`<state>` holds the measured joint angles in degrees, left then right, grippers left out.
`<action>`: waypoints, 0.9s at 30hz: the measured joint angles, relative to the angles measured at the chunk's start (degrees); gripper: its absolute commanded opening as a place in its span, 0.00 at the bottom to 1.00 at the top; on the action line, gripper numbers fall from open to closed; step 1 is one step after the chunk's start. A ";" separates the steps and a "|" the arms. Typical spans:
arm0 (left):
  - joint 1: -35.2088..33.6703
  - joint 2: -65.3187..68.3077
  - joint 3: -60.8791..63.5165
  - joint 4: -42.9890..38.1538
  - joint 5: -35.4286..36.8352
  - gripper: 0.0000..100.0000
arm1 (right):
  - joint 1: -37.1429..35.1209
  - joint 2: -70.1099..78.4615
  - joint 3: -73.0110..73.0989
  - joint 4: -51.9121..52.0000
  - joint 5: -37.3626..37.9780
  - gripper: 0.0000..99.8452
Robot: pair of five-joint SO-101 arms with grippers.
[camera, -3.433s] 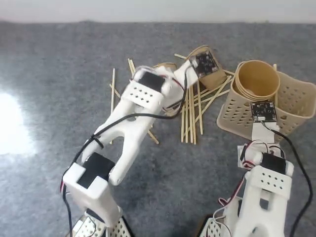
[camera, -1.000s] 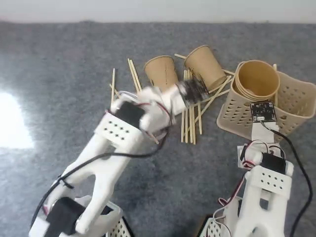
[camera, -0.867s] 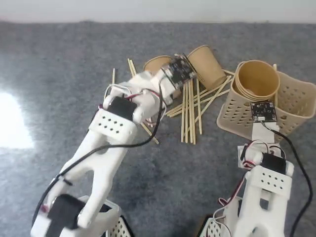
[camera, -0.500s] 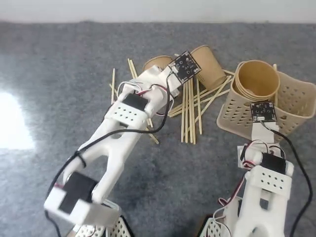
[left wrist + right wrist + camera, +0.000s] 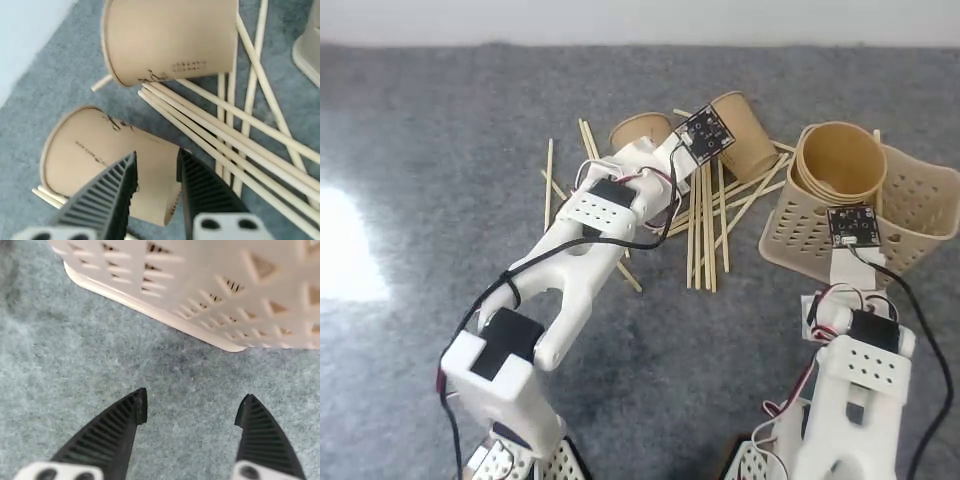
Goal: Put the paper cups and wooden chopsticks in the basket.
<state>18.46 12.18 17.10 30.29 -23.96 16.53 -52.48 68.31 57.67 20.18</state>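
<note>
Two brown paper cups lie on their sides on the grey carpet, one [image 5: 642,128] [image 5: 105,155] beside the other [image 5: 745,128] [image 5: 170,40]. Wooden chopsticks [image 5: 705,225] [image 5: 225,135] are strewn around and under them. My left gripper [image 5: 157,160] hovers open over the nearer lying cup, with nothing between its fingers. The beige perforated basket [image 5: 910,215] [image 5: 200,285] stands to the right with a stack of paper cups [image 5: 840,160] in it. My right gripper [image 5: 194,400] is open above the carpet, just in front of the basket wall.
The left arm [image 5: 590,230] stretches diagonally across the carpet and covers some chopsticks. A pale wall edge [image 5: 640,20] runs along the back. Bare carpet [image 5: 440,150] spreads out to the left of the pile.
The left arm pulled back from the right-hand cup to the chopsticks, then swung forward again to hang over the left-hand cup. The right arm and the basket have not moved.
</note>
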 measured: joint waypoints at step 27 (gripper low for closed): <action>4.75 -11.52 5.98 15.74 -2.90 0.14 | 0.00 0.00 0.00 0.00 0.00 0.30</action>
<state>23.21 0.66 23.08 46.02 -26.86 16.53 -52.48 68.31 57.67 20.18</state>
